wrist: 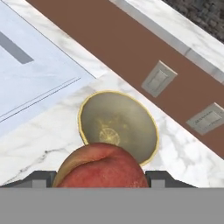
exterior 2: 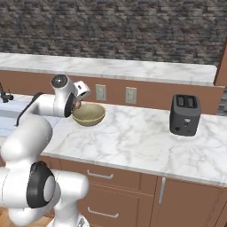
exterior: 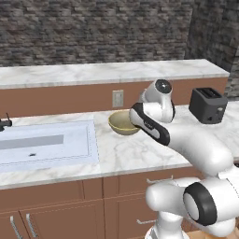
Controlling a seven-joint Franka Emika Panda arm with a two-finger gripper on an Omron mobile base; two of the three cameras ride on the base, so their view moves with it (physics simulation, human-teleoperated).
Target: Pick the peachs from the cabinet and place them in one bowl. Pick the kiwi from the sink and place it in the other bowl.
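A white-veined marble table [exterior: 140, 154] runs along a brown wooden backsplash, with a raised marble ledge [exterior: 107, 72] behind it and a dark stone-brick wall [exterior: 93, 28] above. Two pale wall outlets [exterior 2: 130, 95] sit in the backsplash. Brown drawers and doors with silver handles [exterior 2: 102, 174] fill the space below the table. The sink [exterior: 46, 144] — a pale rectangular basin with a small dark drain — is set into the table at the left, and a black toaster [exterior 2: 185, 114] stands well apart at the right.

The deep pale-tan bowl [exterior: 122, 122] rests on the table just right of the sink rim, close to the backsplash. The arm reaches over it, and the gripper [wrist: 100, 177] hangs above the bowl's near edge, its fingers spread on either side of a peach [wrist: 101, 166] and pinching it. In the hand view the red-blushed fruit sits between the two dark tips, with the bowl's open inside directly beyond it; the peach is above the bowl, not yet in it.
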